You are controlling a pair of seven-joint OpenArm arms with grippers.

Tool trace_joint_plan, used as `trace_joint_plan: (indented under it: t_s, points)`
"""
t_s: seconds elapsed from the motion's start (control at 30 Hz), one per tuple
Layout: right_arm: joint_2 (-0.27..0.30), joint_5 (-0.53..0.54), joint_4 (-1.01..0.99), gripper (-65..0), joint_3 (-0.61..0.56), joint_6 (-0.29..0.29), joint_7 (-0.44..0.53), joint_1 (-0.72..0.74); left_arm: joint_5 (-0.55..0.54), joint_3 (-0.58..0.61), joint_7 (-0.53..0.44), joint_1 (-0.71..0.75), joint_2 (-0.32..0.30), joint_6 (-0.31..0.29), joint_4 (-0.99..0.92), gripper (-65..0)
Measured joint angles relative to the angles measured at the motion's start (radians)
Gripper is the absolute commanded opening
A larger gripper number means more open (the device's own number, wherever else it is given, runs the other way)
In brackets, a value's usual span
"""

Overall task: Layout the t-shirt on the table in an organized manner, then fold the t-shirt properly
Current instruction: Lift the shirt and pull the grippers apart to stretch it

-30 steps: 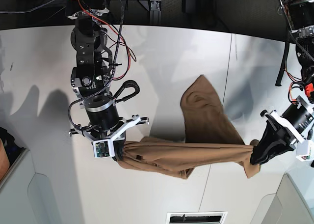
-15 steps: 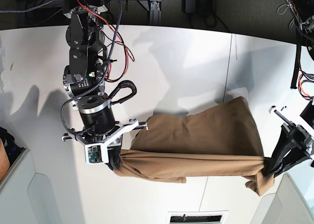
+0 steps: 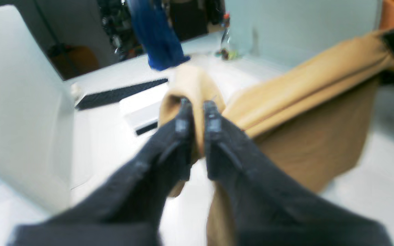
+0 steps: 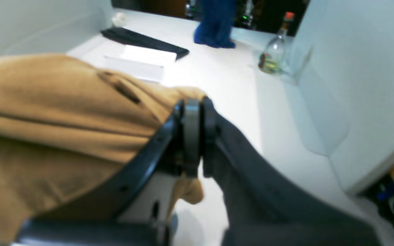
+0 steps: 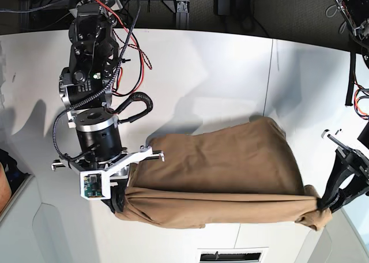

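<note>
Nearest, at the bottom edge of the base view: t-shirt (image 5: 225, 176), tan, stretched as a taut band from lower left to lower right, one folded edge pulled straight between two grips, a broad panel trailing up and back onto the table (image 5: 202, 72); lower hem region hangs just past the table's near edge, as far as can be judged.

Right gripper (image 5: 118, 202), lower left of the base view: jaws pressed together on a bunched corner of cloth; the right wrist view shows the fingertips (image 4: 192, 112) meeting with tan fabric wadded at the pinch and spilling to the left of frame.

Left gripper (image 5: 323, 206), lower right of the base view: jaws narrowly parted in the left wrist view, a fold of cloth still lying between the fingers (image 3: 183, 119); whether they grip it or have begun to let go cannot be told; blurred.

Farther: white table, bare across the upper half, thin seam (image 5: 268, 78) running down right of centre; beyond it, dark floor and rig frame.

Step in hand, by judgement: laying out, the shirt drawn wide before it is set flat; folding not yet begun.

Next move calls for: lowering both ends together so the taut edge lands straight, keeping the tension even so the panel does not wrinkle under it.
</note>
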Motion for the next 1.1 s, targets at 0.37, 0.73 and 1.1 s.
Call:
trace_joint_plan:
  t_s: [0.37, 0.73, 1.1]
  points:
    - [0.003, -0.040, -0.339, -19.5, 0.016, -0.065, -0.054, 0.030, 0.026, 0.237, -0.006, -0.068, 0.003, 0.021, -0.452, -22.7]
    - [0.003, -0.005, -0.340, -19.5, 0.019, -0.100, -0.116, -0.109, -0.105, 0.239, 0.100, 0.040, 0.052, -0.006, -0.439, -22.7]
    - [0.003, 0.000, -0.511, -19.5, 0.018, -0.133, 0.032, -0.187, 0.108, 0.409, 0.002, 0.124, 0.130, -0.006, -0.444, -22.7]
